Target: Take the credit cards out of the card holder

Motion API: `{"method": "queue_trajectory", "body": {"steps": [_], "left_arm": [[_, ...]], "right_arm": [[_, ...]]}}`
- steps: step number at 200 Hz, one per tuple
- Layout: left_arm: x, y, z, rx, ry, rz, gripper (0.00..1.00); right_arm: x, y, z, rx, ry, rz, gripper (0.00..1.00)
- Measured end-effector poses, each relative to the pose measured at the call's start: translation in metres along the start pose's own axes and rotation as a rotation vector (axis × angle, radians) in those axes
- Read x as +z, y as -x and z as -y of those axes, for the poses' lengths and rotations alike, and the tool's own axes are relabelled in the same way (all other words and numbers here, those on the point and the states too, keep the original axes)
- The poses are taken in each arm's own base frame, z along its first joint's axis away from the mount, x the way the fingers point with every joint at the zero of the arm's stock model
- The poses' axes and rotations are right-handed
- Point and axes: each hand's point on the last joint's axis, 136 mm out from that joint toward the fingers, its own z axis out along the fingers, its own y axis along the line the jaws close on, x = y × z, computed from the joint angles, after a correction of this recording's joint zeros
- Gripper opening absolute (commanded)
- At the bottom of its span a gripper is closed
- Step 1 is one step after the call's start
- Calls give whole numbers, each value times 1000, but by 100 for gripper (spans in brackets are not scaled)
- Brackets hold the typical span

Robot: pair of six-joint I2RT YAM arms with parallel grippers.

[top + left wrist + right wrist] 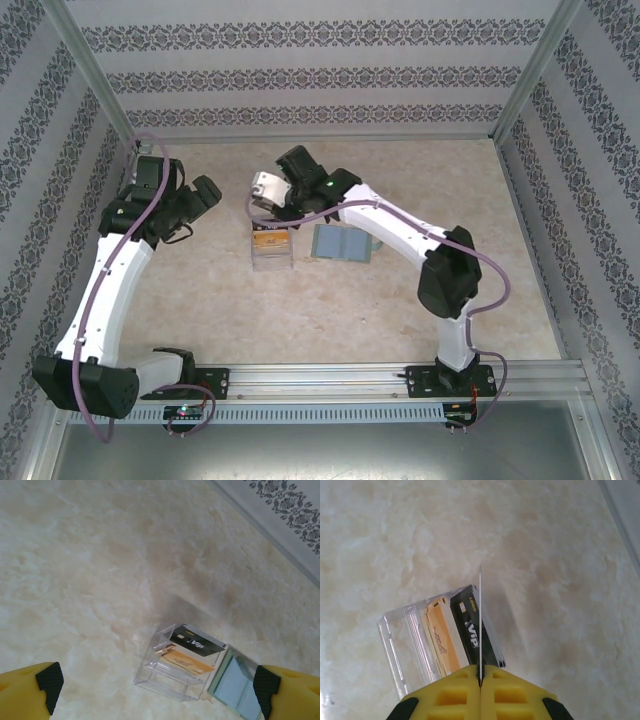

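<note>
1. The right jaws are clenched on a thin credit card [480,610]. We see it edge-on from the right wrist, so we cannot tell its face.
2. That card stands upright over the clear box [400,645], at the box's black-card end.
3. Inside the box, an orange card [440,640] and a black card [471,630] marked VIP stand side by side.
4. The left jaws are released, and their yellow fingers [30,692] stand far apart, with nothing between them.
5. The left arm [110,270] hangs to the left of the box, well apart from it.
6. The card holder [342,243] lies open and flat on the bench [450,180], just to the right of the clear box in the top view. Both blue-grey panels face up, and no jaws touch it.
7. The right arm [400,230] reaches over the holder's far edge towards the box.
</note>
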Motion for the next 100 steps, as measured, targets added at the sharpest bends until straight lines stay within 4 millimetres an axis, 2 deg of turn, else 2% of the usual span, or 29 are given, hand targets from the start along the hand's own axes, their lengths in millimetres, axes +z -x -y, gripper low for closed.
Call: {"method": "queue_trajectory", "body": {"steps": [15,48,100], "left_arm": [[-8,0,-5,2,9,14,100],[-21,0,-13,6,17,42,100],[-16,-15,-27,9,52,4,100]], "right_arm": [[14,0,-7,-74,5,-32,0],[36,-17,-21,-191,22,-120,0],[42,-33,-20,-248,26,-183,0]]}}
